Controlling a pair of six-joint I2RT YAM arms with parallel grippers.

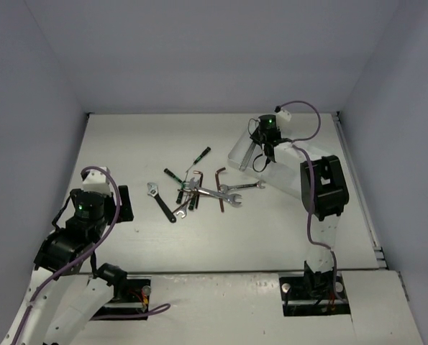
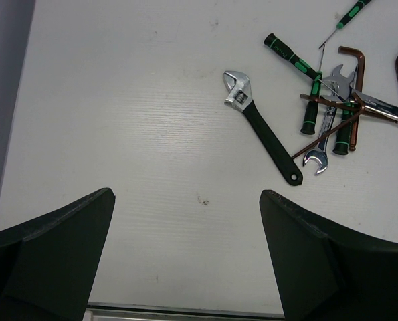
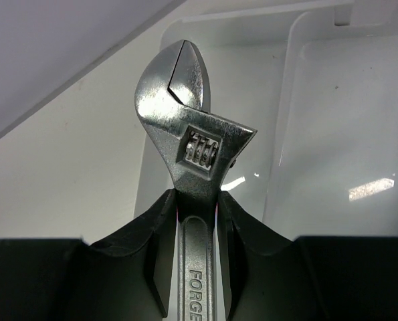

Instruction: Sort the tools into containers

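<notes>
Fingers (image 3: 150,235) of the right gripper (image 3: 197,204) are clenched on the shank of a silver adjustable wrench (image 3: 185,127). They hold it head-up over the translucent tray (image 3: 339,100), above the compartment along the tray's outer wall. Whether it has dipped inside cannot be told. The compartments that show in the right wrist view look bare, so the sorting seems barely begun, with this wrench as the first delivery.

The left gripper (image 2: 186,195) hangs spread wide and holds nothing above the table (image 2: 118,100). Everything else waits there, outside the tray: the black-handled adjustable wrench (image 2: 262,137) lying alone, then a tangle of open-end wrenches (image 2: 322,144), green-and-black screwdrivers (image 2: 291,57) and reddish hex keys (image 2: 356,80).
</notes>
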